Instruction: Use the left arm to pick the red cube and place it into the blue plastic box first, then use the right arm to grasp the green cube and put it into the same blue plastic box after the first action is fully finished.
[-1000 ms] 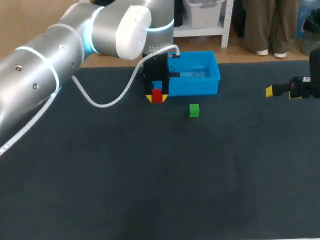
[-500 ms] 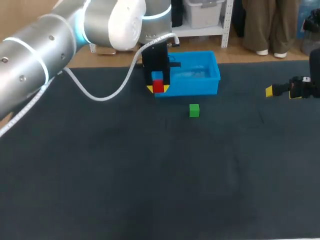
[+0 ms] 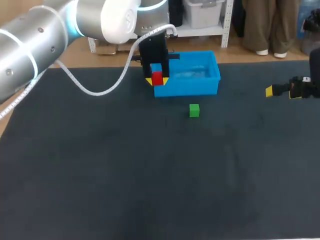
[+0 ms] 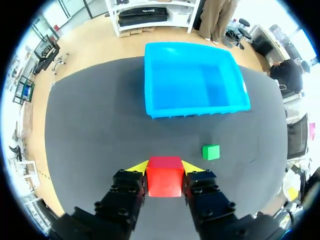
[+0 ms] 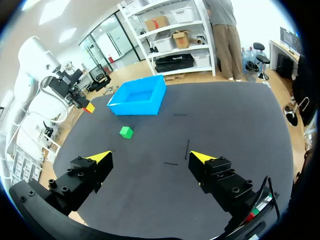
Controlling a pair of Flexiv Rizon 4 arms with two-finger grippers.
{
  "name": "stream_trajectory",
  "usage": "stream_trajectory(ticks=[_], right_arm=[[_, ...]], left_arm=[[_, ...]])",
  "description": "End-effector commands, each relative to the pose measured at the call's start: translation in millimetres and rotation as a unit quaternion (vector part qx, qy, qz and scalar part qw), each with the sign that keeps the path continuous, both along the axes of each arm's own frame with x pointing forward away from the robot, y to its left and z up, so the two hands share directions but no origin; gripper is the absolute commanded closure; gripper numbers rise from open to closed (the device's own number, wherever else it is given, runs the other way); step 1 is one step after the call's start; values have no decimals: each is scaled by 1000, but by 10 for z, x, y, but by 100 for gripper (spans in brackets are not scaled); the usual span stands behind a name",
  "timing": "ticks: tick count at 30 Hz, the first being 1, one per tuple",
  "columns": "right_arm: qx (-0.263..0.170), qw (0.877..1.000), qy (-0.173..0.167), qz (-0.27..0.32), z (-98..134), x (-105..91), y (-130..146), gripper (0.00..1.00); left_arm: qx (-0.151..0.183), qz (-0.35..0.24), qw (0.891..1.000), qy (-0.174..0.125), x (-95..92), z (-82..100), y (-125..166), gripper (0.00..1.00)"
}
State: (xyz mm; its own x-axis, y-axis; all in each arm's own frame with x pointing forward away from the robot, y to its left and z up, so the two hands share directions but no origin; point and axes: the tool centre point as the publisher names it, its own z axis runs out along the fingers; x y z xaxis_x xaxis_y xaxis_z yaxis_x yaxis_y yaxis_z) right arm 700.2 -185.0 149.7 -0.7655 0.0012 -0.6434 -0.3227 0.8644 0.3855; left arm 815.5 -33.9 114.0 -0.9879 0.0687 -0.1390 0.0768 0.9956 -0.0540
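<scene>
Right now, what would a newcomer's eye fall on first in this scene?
The bright red cube stands out first, clamped in the left pincer in the air by the left end of the blue plastic box. A small green cube sits alone on the dark table just in front of that box. The right pincer hangs open over at the right side.
</scene>
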Motion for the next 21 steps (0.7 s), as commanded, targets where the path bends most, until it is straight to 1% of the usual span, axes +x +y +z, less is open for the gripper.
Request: stream_trajectory(ticks=[1, 10, 21], right_arm=[[1, 1000, 0, 1, -1, 4, -7, 0], [1, 1000, 0, 1, -1, 4, -7, 0], [1, 1000, 0, 1, -1, 4, -7, 0]], left_arm=[[-5, -4, 1000, -8, -41, 82, 35, 100], [-12, -14, 999, -27, 12, 259, 18, 100], [-27, -26, 997, -62, 141, 555, -34, 100]])
